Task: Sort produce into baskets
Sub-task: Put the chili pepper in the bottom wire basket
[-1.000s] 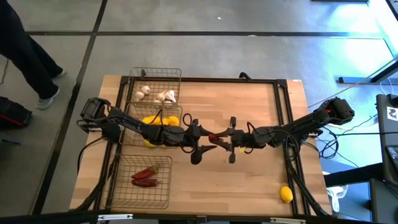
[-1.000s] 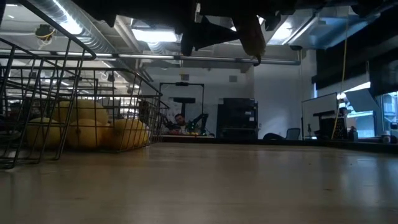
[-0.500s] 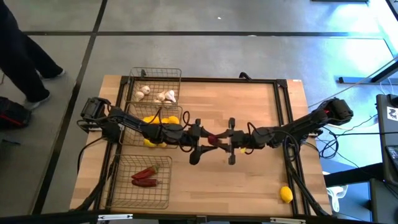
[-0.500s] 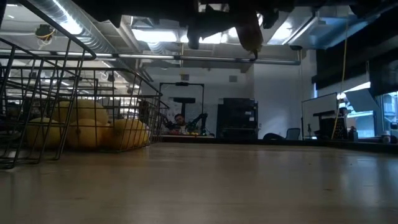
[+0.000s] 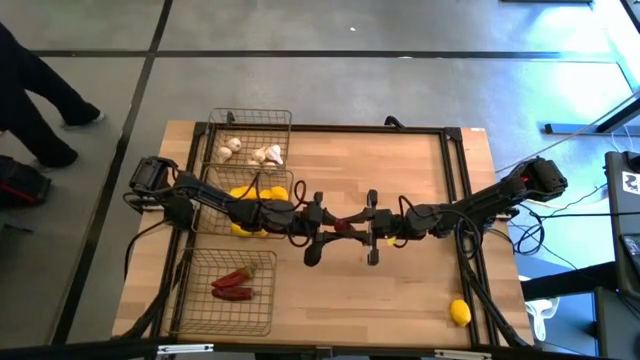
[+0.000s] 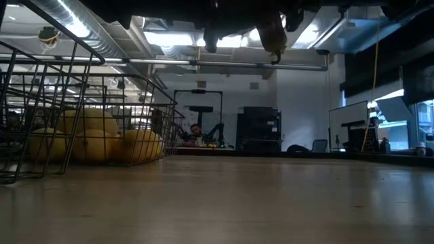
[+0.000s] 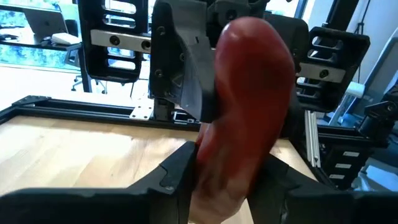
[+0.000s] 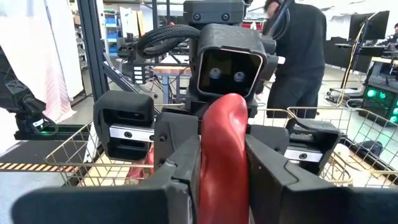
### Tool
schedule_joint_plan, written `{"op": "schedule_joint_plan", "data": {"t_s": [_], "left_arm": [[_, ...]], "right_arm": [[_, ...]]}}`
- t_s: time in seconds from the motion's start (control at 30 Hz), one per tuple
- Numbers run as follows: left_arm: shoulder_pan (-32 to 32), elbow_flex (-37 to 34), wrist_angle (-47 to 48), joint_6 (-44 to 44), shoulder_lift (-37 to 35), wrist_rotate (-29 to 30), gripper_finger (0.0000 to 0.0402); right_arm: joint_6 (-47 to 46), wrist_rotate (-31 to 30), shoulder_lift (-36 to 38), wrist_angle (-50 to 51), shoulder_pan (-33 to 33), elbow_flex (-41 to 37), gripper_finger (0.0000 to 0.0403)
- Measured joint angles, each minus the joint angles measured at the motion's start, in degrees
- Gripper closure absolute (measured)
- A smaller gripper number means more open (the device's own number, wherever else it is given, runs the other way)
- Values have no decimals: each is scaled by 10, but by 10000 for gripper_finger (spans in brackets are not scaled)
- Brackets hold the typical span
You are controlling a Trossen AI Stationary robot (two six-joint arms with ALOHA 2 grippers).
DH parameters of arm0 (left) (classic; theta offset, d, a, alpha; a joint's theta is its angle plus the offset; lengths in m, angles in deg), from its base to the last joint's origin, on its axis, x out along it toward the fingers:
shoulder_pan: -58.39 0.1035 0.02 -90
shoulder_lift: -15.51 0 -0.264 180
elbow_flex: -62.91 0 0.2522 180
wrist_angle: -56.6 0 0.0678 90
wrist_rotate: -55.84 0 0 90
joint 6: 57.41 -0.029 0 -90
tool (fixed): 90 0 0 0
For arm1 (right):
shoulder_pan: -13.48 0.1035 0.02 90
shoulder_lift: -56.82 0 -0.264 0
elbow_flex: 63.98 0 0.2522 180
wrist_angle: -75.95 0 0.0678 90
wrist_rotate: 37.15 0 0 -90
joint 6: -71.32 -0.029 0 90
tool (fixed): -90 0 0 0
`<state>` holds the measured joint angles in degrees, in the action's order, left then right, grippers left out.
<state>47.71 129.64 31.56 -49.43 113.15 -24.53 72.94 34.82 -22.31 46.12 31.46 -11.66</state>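
Red chili pepper passed between pincers above the tabletop

The long red chili pepper (image 5: pixel 343 224), just beside the lemon-filled wire basket (image 5: pixel 216 190), is gripped by the right pincer (image 5: pixel 369 228); the left pincer (image 5: pixel 322 222), wide a second ago, has been narrowed around its other end, so a handover toward the baskets is judged underway.

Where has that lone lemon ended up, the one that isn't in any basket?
In the high view, the lemon lies alone on the wooden table near its front right corner, well away from the three wire baskets on the left side.
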Motion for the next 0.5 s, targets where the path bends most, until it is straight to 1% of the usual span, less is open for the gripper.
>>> {"op": "schedule_joint_plan", "data": {"t_s": [0.1,0.17,0.33,0.43,0.5], "left_arm": [[-1,0,2,0,0,0,292],[-1,0,3,2,0,0,289],[-11,0,15,7,0,-1,290],[-19,-1,41,-6,-16,-1,292],[-26,-1,77,-8,-35,10,291]], "right_arm": [[-2,-1,0,2,0,0,307],[-1,-2,0,5,0,0,297],[1,4,12,20,1,0,249],[2,28,36,59,1,1,222],[-2,48,57,96,0,1,209]]}}
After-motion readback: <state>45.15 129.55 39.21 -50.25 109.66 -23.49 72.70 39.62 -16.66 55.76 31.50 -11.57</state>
